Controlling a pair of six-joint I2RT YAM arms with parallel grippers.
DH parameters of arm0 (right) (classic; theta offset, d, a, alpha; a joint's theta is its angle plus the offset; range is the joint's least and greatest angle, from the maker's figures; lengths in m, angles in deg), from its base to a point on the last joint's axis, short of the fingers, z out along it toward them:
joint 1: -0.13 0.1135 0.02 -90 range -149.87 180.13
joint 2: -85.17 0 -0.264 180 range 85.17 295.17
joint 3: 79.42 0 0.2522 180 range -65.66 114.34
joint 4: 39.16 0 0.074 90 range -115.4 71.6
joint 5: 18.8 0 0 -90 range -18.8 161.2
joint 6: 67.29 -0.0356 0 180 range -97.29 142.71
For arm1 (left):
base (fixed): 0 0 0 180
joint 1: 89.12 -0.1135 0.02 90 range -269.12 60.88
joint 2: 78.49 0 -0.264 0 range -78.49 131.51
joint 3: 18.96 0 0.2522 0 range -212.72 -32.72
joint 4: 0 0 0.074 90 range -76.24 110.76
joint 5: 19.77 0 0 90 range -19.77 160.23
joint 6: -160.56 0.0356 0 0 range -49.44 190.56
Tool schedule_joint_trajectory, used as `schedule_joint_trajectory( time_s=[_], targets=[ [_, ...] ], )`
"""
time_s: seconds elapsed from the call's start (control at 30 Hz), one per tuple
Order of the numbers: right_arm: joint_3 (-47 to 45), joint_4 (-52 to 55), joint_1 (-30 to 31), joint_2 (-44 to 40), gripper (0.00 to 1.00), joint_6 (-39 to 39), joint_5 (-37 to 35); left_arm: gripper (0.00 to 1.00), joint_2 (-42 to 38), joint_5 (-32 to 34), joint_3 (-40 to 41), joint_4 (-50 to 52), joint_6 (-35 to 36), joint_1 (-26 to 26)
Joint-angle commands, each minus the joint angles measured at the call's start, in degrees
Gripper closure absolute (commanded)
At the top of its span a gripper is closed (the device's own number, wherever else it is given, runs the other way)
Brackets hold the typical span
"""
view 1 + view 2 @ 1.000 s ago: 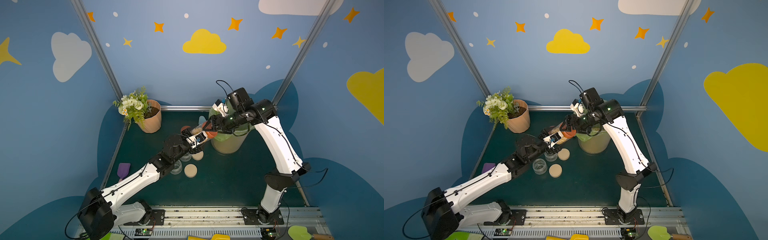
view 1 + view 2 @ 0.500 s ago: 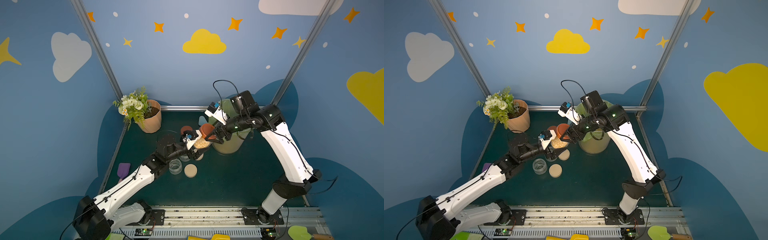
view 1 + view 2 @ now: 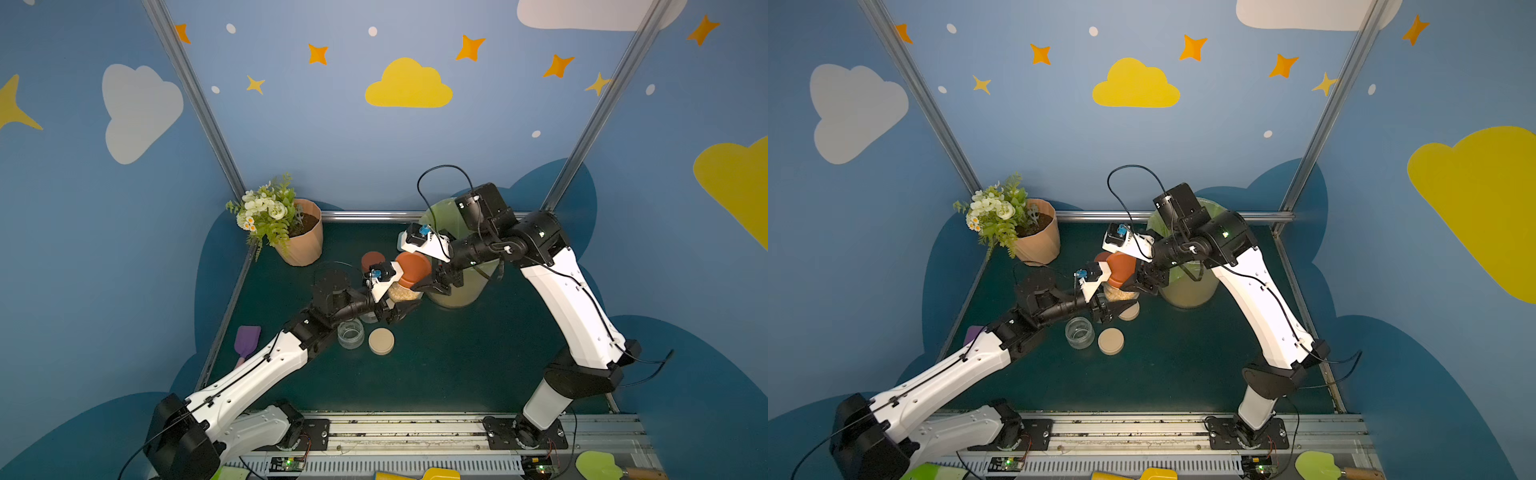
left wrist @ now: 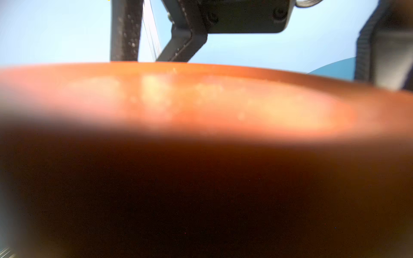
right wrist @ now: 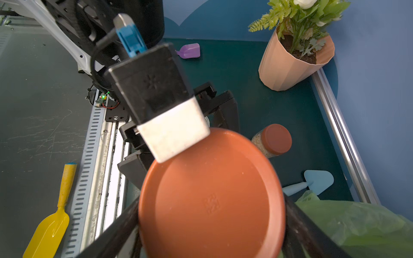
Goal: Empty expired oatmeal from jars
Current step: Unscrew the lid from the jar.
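Over on the left of the green surface (image 3: 415,374) sits an open empty jar (image 3: 350,332), with a beige lid (image 3: 381,340) just beside it. Moving right, the left tool (image 3: 400,306) is clamped round the body of the held jar (image 3: 404,293), up off the surface, oatmeal (image 3: 1121,295) showing through the wall. Its rust-red lid (image 3: 412,269) is pinched at the rim by the right tool (image 3: 422,279), fingers (image 5: 297,223) on either side. The bin (image 3: 457,297) is just right of that. My guess: the clear wall is stiff, slick, maybe breakable, and fairly light, so grip low on the body and twist at the lid rim.
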Motion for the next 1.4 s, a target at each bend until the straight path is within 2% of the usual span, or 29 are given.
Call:
schedule_joint_trajectory(
  time_s=[0.0,0.1,0.3,0.7,1.0,1.2,1.3,1.37],
  targets=[
    [0.08,3.52,-0.20,2.27,0.20,4.32,-3.65,0.97,-3.82,-1.08,-1.74,-12.07,-1.89,0.53],
    [0.30,3.47,-0.34,2.70,0.19,3.52,-3.87,0.96,-3.74,-1.03,-1.46,-12.19,-1.78,0.53],
    [2.60,5.63,-0.42,4.64,0.09,2.07,-3.48,0.97,-4.17,-0.73,-0.71,-12.69,-1.36,0.47],
    [2.34,2.47,-1.51,2.12,0.04,-1.32,-4.58,0.97,-4.75,1.23,0.54,-12.80,-0.81,0.11],
    [-7.51,-5.21,-3.37,-5.72,0.04,-4.87,-2.83,0.97,-5.22,3.79,0.74,-11.53,0.46,-0.34],
    [-21.55,-19.42,-6.87,-16.48,0.04,-15.59,0.48,0.97,-3.75,8.67,-0.36,-8.69,4.21,-0.35],
    [-28.41,-29.52,-9.38,-21.82,0.04,-31.21,-0.89,0.97,-2.54,11.45,-1.41,-6.39,7.16,-0.27],
    [-28.82,-30.97,-10.92,-23.29,0.04,-43.01,-2.41,0.97,-1.90,13.23,-1.52,-5.83,9.00,-0.25]
  ],
)
